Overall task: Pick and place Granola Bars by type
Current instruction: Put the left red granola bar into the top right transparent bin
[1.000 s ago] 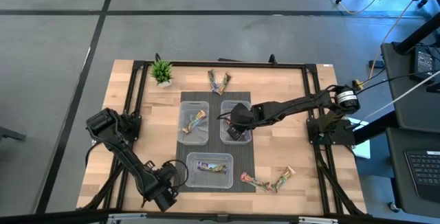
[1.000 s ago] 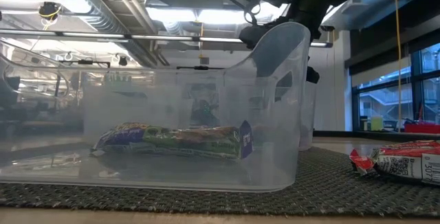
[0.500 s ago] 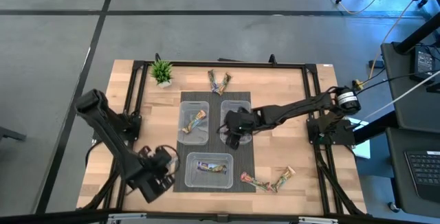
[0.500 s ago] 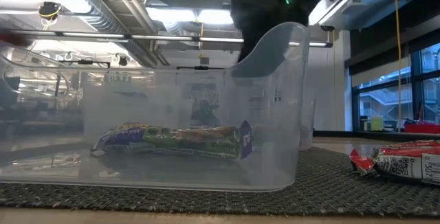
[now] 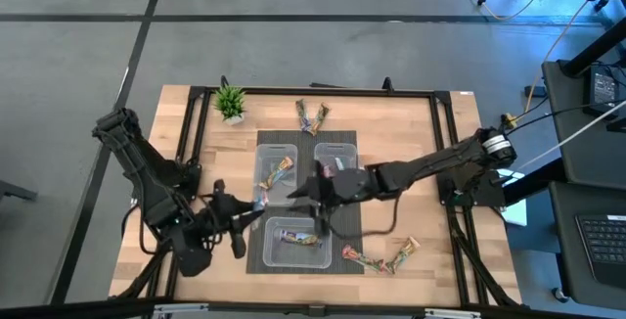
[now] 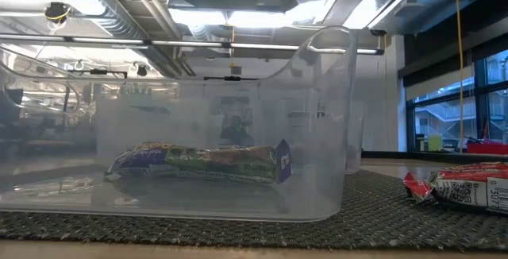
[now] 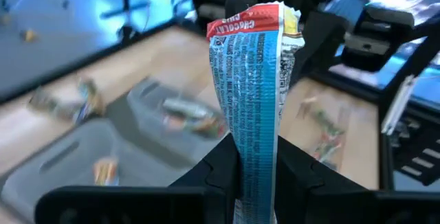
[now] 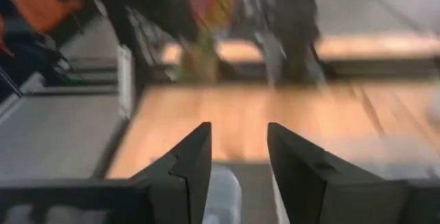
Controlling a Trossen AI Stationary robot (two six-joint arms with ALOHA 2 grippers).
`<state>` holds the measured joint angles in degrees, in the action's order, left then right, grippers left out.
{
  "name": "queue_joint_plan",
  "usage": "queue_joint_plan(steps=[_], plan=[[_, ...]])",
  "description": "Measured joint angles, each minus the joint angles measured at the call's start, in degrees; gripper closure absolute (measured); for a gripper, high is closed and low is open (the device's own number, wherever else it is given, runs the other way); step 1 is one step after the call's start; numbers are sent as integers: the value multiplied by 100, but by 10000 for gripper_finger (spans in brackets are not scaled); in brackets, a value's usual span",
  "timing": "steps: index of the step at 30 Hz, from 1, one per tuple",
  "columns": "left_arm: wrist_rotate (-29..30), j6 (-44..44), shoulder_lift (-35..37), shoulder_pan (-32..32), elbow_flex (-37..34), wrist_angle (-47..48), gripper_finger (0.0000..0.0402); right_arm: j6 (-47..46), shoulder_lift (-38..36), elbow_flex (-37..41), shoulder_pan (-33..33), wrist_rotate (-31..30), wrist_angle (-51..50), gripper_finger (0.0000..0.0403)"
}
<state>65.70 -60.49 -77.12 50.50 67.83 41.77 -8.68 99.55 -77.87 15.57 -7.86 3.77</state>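
Foil-plastic wrap, blue-white w/ a red top edge: that's the bar (image 7: 254,100) the left pincer (image 7: 254,183) has clamped by its lower end, jaws shut tight on it, bar standing up past the fingers. In the high view the left pincer (image 5: 245,223) sits over the tabletop (image 5: 411,133) just left of the near bin (image 5: 298,239), close to the grey mat.

Judgement on handling: bar looks light, thin, semi-stiff core w/ crinkly slick wrapper. The end-pinch seen here holds it upright ok, but the wrapper seam could slip or fold; a grip across the flat middle would be surer. Not fragile beyond crumbling if squeezed hard.

Right pincer (image 5: 321,194) hovers over the mat between the two far bins and the near bin; its fingers (image 8: 185,176) stand apart w/ nothing seen between them, so open & empty.

Other bars: one multicoloured bar (image 6: 198,164) lies flat in the near bin; one in the far-left bin (image 5: 277,174); a pair (image 5: 312,115) on bare wood beyond the bins; a few more (image 5: 380,257) right of the near bin, one red wrapper (image 6: 460,187) showing at mat edge in the low view. Small plant (image 5: 231,102) at far-left corner, out of the way.
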Motion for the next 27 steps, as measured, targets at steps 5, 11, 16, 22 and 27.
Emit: queue_joint_plan(steps=[5,11,16,22,27], plan=[[23,1508,-37,-10,0,-1350,343,60,0,2,120,0,653,257],[-219,2690,-60,-150,2,-2389,343,-7,0,2,121,341,939,257],[-524,3020,-61,-321,2,-2615,343,-74,0,2,189,345,911,257],[-598,3045,-61,-487,2,-2617,343,-182,0,4,266,345,884,256],[-1002,3230,-61,-560,2,-2770,343,-223,0,7,404,345,866,221]])
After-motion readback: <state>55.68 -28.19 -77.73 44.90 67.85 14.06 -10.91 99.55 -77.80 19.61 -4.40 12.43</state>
